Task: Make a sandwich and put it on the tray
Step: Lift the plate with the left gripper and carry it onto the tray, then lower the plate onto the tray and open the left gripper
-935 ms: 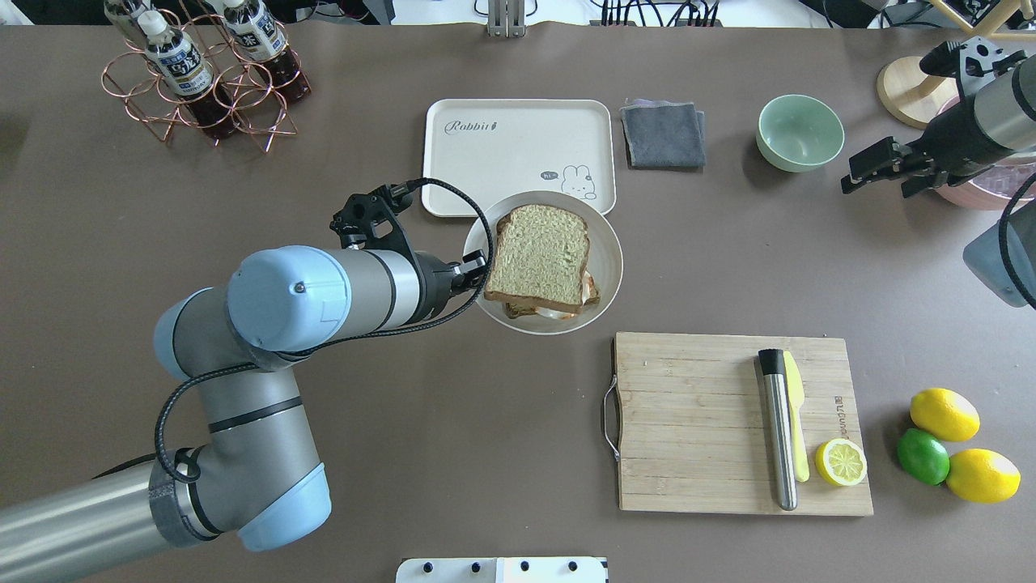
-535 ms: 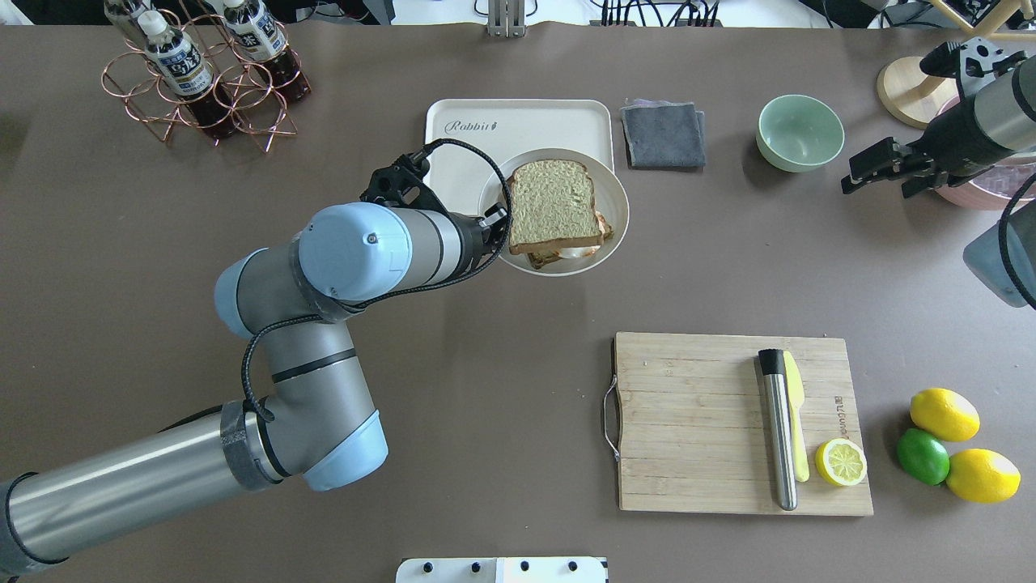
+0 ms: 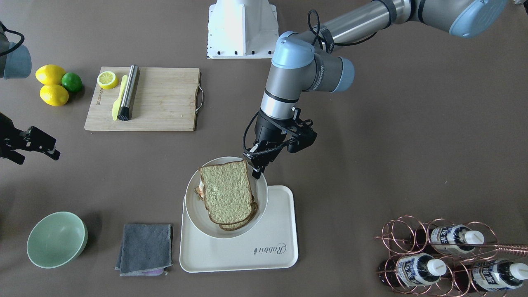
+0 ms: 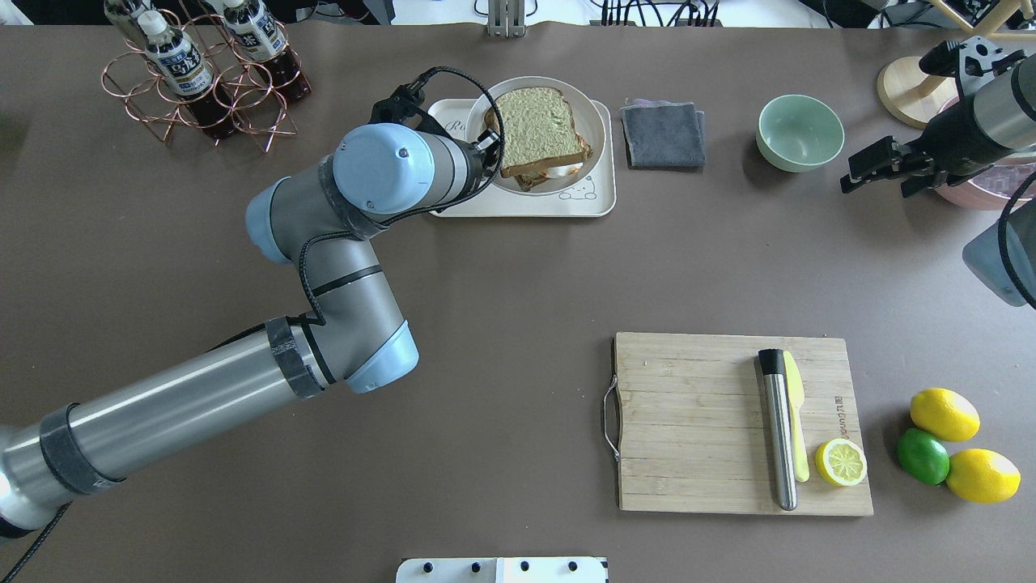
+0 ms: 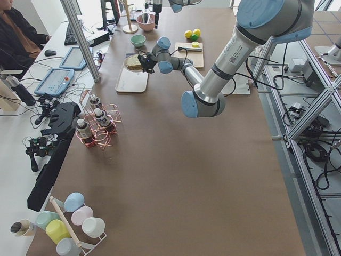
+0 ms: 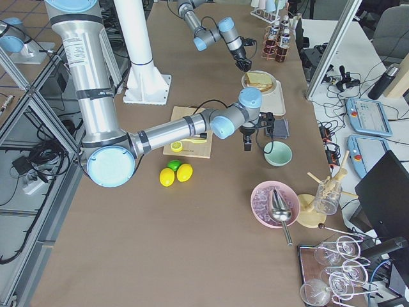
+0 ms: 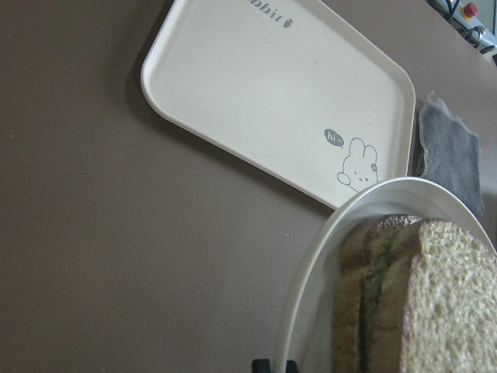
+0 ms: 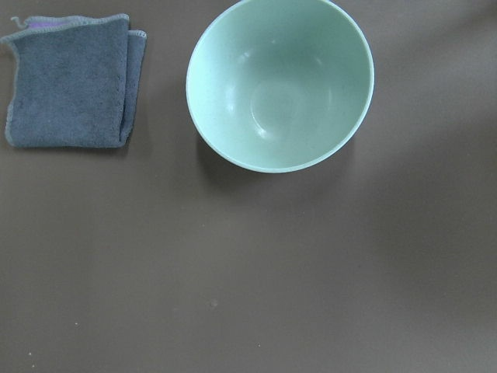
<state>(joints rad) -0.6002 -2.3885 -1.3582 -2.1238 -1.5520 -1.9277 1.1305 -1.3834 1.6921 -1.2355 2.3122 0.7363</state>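
Right, L gripper (image 3: 256, 167) clamped on white plate (image 3: 193, 212) rim, sandwich (image 3: 227, 194) on it, held over tray (image 3: 247, 255). R gripper (image 3: 37, 145): open.

count by kind, table surface. tray (image 3: 214, 255): 1. plate (image 3: 194, 211): 1. sandwich (image 3: 227, 189): 1. grey cloth (image 3: 144, 247): 1. green bowl (image 3: 57, 239): 1. cutting board (image 3: 165, 99): 1. whole lemons (image 3: 50, 74): 2. lime (image 3: 71, 82): 1. lemon half (image 3: 107, 79): 1. yellow knife (image 3: 119, 99): 1. steel cylinder (image 3: 128, 91): 1. bottles (image 3: 453, 238): 3. copper rack (image 3: 400, 235): 1. pink bowl (image 6: 275, 203): 1.

Tray (image 7: 256, 93): "Rabbit" script; "hi" in speech bubble beside rabbit drawing (image 7: 358, 163). Bottles (image 3: 412, 265) labels, cutting board (image 3: 161, 103) stamp illegible.
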